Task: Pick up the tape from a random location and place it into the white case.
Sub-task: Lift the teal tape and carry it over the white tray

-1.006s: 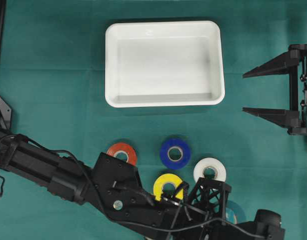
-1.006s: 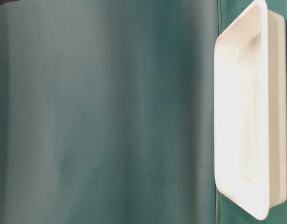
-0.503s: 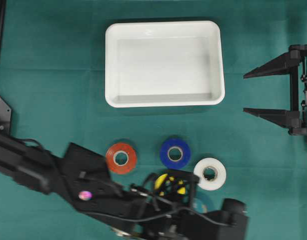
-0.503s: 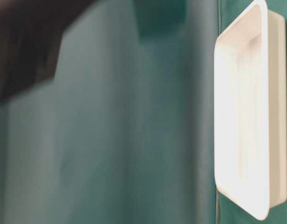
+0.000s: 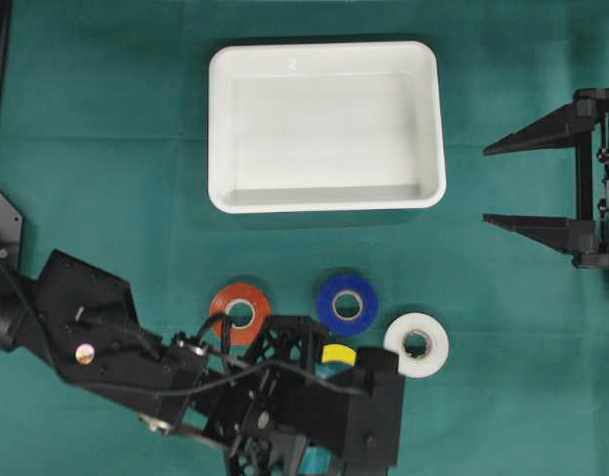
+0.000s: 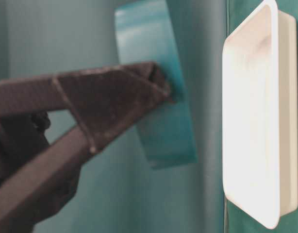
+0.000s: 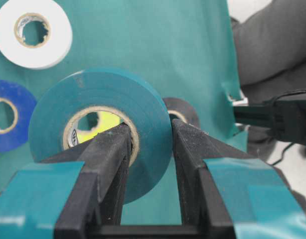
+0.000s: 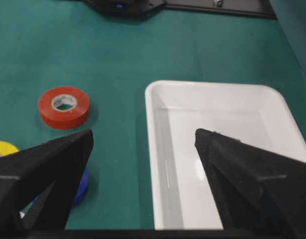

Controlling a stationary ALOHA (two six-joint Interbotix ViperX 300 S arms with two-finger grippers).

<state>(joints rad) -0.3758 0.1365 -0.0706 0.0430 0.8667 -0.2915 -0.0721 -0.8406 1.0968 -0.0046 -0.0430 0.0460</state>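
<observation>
On the green cloth desk (image 5: 106,178), near the bottom edge of the overhead view, the left gripper (image 7: 150,137) is closed on a round teal tape roll (image 7: 100,124). In the left wrist view 1 black finger (image 7: 110,164) pokes thru the roll's hole & the other finger sits on the outside, so the roll's wall is pinched between them. The teal tape roll stands on edge in the table-level view, w/ the gripper's dark tip pressed on its side. From overhead the left arm hides that roll. The shallow white plastic case w/ rounded corners (image 5: 220,129) sits at the top middle of the desk, well apart from the held roll, & looks bare inside. Below the case lie a red-orange tape roll (image 5: 241,312), a blue tape roll (image 5: 347,303) & a white tape roll (image 5: 416,344), all flat. A yellow tape roll (image 5: 338,353) peeks out from under the left arm, just beside the blue one. The left wrist view also shows part of a black tape roll (image 7: 185,112) behind the teal one. The right gripper (image 5: 503,184) is at the right edge of the desk, its 2 pointy fingers spread wide w/ nothing between them, facing the case.
</observation>
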